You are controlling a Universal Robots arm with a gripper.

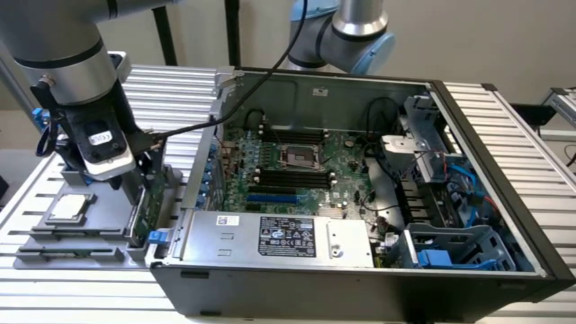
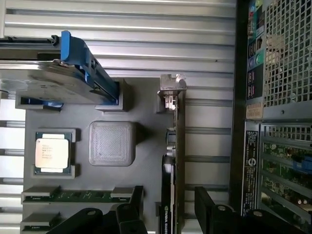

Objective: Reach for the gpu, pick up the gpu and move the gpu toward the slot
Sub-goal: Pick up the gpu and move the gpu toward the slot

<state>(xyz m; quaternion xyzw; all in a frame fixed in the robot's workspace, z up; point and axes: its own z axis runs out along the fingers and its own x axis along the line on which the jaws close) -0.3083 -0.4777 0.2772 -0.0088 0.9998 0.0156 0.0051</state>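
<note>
1. black fingers of the gripper are seen spread apart, one on each side of the gpu; no contact with the card can be made out.
2. the gpu is stood on edge in a groove of the grey parts tray, with its silver bracket at the end far from the fingers, just outside the open computer case.
3. the step in hand is judged to be the end of the reach: the card is straddled but not yet gripped or lifted.
4. a sound hold is judged to call for the fingers to be centred on the thin board and pressed flat on its faces, since a card on edge may tip or jam in its groove if pulled askew.
5. the blue slot on the motherboard lies well apart from the card, inside the case.
6. writing: a logo with pale lettering, seemingly "nvidia", is carried on the card's black part near the fingers; fine print on the square chip and on the dark label of the silver power supply cannot be read.
</note>
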